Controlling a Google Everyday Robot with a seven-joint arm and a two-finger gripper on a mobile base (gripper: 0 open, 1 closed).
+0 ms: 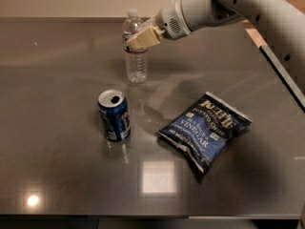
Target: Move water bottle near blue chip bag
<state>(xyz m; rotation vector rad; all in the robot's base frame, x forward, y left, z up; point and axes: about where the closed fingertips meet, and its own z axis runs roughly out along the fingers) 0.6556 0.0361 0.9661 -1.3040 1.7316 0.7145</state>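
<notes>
Gray metal tabletop (pixel 52 75), lit from overhead, is the setting for three items. The water bottle (pixel 136 67) is upright at the far side of it, white cap up. The robot's gripper (pixel 142 37) reaches in from the right on a white arm (pixel 224 4) and sits against the bottle's upper body, at about the height of the label band. Whether the gripper has closed on the bottle or merely brackets it cannot be told from this angle.

A blue soda can (pixel 114 116) stands opened, nearer the camera and slightly left of the bottle. The blue chip bag (pixel 206 131) lies flat to the right of the can, well apart from the bottle.

The step in hand looks like carrying the bottle. Done well, that means a square, firm hold on the ribbed body, since thin plastic may flex or slip. The bottle should stay clear of the surface as it travels right and toward the camera. That path passes the can on its right. The bottle should be set down upright just beside the bag, not on its crinkled edge.
</notes>
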